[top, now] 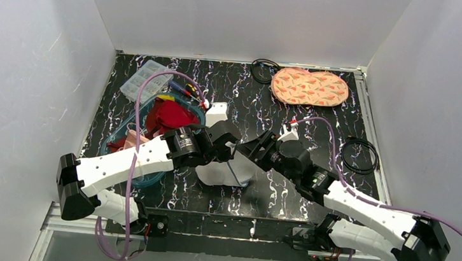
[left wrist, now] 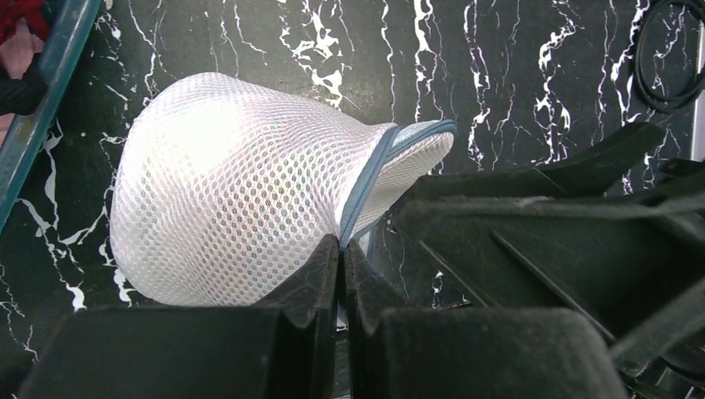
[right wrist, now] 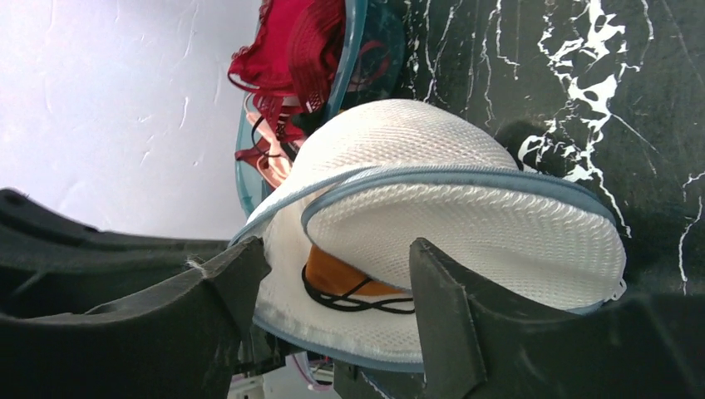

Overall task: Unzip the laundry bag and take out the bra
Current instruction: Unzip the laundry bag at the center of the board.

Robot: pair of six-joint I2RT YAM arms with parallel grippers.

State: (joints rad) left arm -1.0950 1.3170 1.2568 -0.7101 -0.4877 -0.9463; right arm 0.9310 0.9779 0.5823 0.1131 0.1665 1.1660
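The white mesh laundry bag (top: 219, 171) lies mid-table between both arms. In the left wrist view the laundry bag (left wrist: 233, 208) bulges ahead, and my left gripper (left wrist: 342, 248) is shut on its blue-grey zipper trim (left wrist: 366, 187). The right wrist view shows the laundry bag (right wrist: 465, 224) unzipped, its lid flap lifted. An orange bra (right wrist: 345, 278) with black straps shows in the gap. My right gripper (right wrist: 337, 262) is open, its fingers (right wrist: 445, 299) standing on either side of that opening, close to the mesh. In the top view the right gripper (top: 247, 151) faces the left gripper (top: 229, 144).
A teal tub (top: 128, 127) with red and pink garments (top: 169, 117) sits just left of the bag. At the back are a clear compartment box (top: 141, 78), a peach patterned pad (top: 309, 87) and a black cable loop (top: 263, 71). Another cable loop (top: 360, 156) lies right. White walls enclose the table.
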